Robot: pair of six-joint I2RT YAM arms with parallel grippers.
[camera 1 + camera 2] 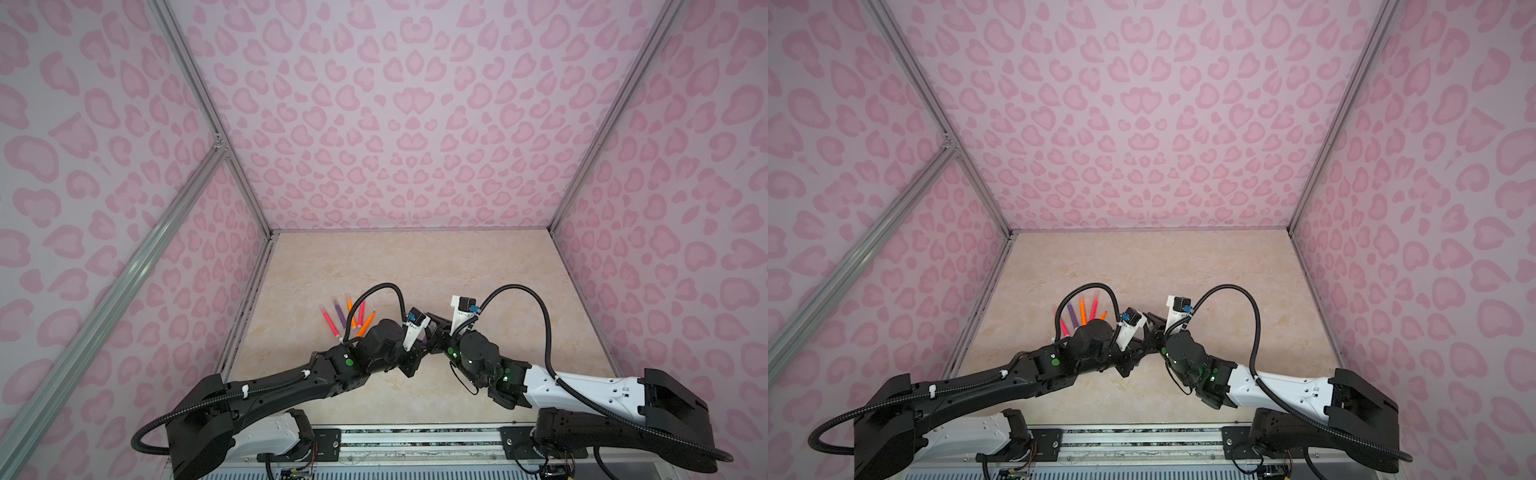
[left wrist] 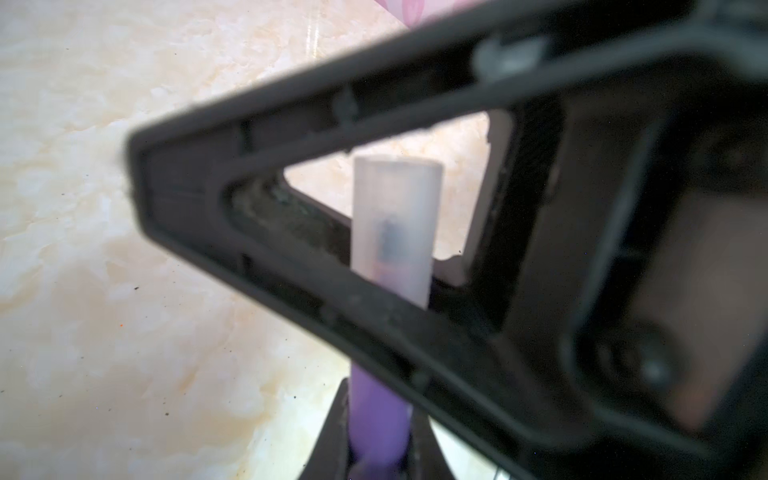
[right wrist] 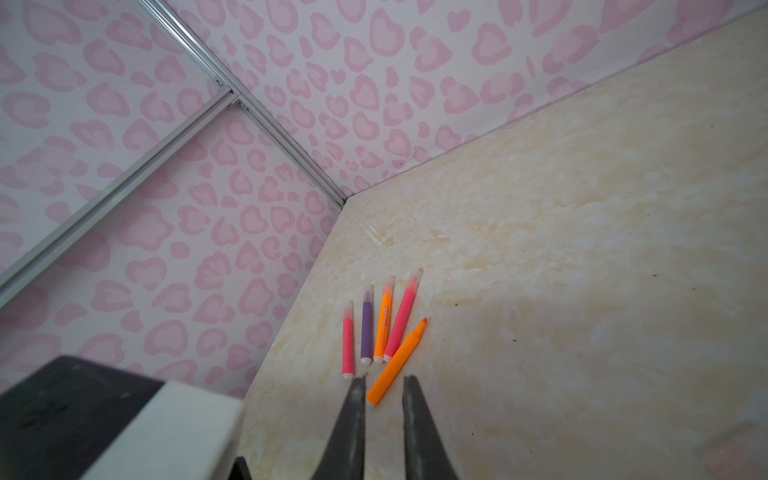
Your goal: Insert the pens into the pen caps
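Observation:
My left gripper (image 2: pixel 378 419) is shut on a purple pen (image 2: pixel 376 399), and a clear pen cap (image 2: pixel 395 216) sits over that pen's dark tip. A finger (image 2: pixel 187 183) of my right gripper crosses in front of the cap, which runs in behind it. My right gripper (image 3: pixel 384 380) shows only a narrow gap at its tips. In both top views the grippers meet mid-table, left (image 1: pixel 424 343) against right (image 1: pixel 434 322). Several pens lie on the left: four capped ones (image 3: pixel 366 332) and a bare-tipped orange pen (image 3: pixel 397 361).
The beige marble-look table (image 1: pixel 415 266) is closed in by pink-patterned walls (image 1: pixel 395 124) on three sides. The loose pens (image 1: pixel 349 318) lie near the left wall, just behind my left arm (image 1: pixel 291 382). A metal rail (image 1: pixel 415 436) runs along the front edge.

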